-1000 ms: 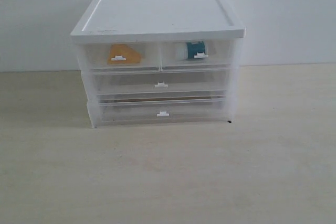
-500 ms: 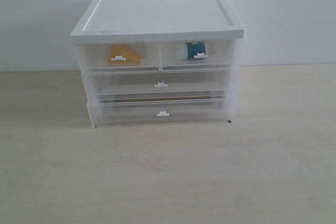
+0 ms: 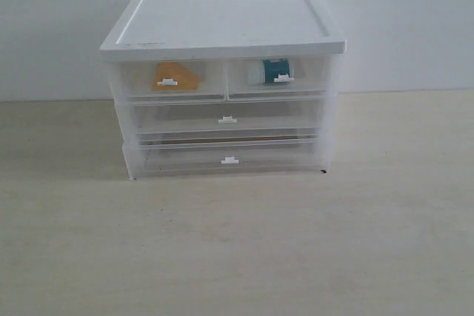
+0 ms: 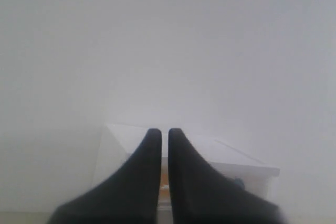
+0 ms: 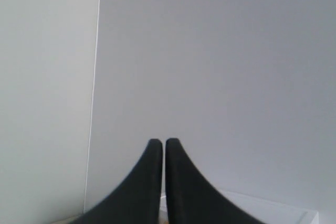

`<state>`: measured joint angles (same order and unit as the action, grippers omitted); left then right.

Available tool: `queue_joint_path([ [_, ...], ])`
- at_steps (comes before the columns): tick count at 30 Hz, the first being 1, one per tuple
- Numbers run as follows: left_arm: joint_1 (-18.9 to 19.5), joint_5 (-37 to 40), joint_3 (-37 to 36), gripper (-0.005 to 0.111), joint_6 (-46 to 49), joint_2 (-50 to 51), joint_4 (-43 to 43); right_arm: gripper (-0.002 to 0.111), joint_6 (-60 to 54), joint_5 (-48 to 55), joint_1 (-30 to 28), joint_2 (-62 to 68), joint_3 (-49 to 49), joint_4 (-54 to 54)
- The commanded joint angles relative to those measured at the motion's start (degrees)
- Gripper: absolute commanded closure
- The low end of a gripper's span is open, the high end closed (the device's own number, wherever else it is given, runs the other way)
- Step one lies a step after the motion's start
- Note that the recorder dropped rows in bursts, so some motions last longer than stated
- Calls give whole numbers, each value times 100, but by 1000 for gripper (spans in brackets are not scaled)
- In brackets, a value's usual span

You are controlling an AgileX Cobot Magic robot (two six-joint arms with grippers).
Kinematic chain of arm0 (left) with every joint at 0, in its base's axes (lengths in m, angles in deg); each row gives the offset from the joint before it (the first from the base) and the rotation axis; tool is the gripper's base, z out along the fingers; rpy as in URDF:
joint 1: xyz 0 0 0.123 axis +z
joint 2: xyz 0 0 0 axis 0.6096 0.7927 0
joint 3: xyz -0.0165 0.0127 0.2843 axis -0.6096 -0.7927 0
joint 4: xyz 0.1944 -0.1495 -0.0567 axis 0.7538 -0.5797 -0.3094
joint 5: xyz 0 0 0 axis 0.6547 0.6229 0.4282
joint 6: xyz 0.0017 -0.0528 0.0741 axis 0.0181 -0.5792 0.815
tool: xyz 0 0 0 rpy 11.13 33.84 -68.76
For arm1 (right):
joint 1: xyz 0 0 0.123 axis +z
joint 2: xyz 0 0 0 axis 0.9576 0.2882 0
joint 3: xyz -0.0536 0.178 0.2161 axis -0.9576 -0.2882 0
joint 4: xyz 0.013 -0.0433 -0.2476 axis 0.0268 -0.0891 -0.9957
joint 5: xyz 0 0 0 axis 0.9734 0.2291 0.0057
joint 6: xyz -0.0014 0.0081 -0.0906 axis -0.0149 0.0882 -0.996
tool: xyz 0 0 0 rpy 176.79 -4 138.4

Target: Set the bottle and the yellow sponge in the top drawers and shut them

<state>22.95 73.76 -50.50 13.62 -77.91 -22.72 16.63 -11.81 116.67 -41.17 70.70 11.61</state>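
The yellow sponge (image 3: 176, 75) lies inside the left top drawer (image 3: 172, 81), which is pushed in. The bottle (image 3: 271, 71), white with a teal label, lies inside the right top drawer (image 3: 278, 78), also pushed in. Neither gripper shows in the exterior view. In the left wrist view my left gripper (image 4: 165, 132) is shut with nothing between its black fingers, well back from the cabinet (image 4: 231, 158). My right gripper (image 5: 160, 142) is shut and empty, pointing at the wall with a strip of the cabinet top (image 5: 273, 205) below it.
The white-topped cabinet (image 3: 222, 24) stands at the back of a pale table (image 3: 237, 249) against a white wall. Two full-width translucent drawers (image 3: 228, 119) sit shut below the top ones.
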Motion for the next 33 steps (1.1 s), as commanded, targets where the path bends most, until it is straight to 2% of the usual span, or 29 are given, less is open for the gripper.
queue_joint_path([
  [1,1153,20,-21,103,-885,-12,-12,108,20,-13,-6,-27,-27,-29],
  [3,1597,20,-21,103,-1088,-12,-12,108,30,-13,-6,-27,-27,-29],
  [6,2041,32,-21,103,-1077,-12,27,108,30,-13,-6,-27,-27,-29],
  [10,2103,43,-146,103,-855,-12,657,108,30,-13,-6,-27,-27,-29],
  [12,2192,43,-301,103,-113,-12,669,108,30,-13,-6,-27,-27,-29],
  [14,2329,43,-452,103,598,-12,290,108,30,-13,-6,-27,-27,-29],
  [15,2347,148,-452,103,865,-12,111,108,30,-13,-6,-27,-27,-29],
  [19,2299,1751,-452,103,1229,-12,139,108,30,-13,-6,-27,-27,-29],
  [21,2182,2690,-452,103,1951,-12,139,108,30,-13,-6,-27,-27,-29],
  [22,2172,2898,-452,103,2106,-12,125,108,30,-13,-6,-27,-27,-29],
  [27,2172,2852,-452,103,1833,-12,-405,108,30,-13,-6,-27,-27,-29],
  [33,2172,2842,-452,103,1795,-12,-353,108,30,-13,-6,-27,-27,-29],
])
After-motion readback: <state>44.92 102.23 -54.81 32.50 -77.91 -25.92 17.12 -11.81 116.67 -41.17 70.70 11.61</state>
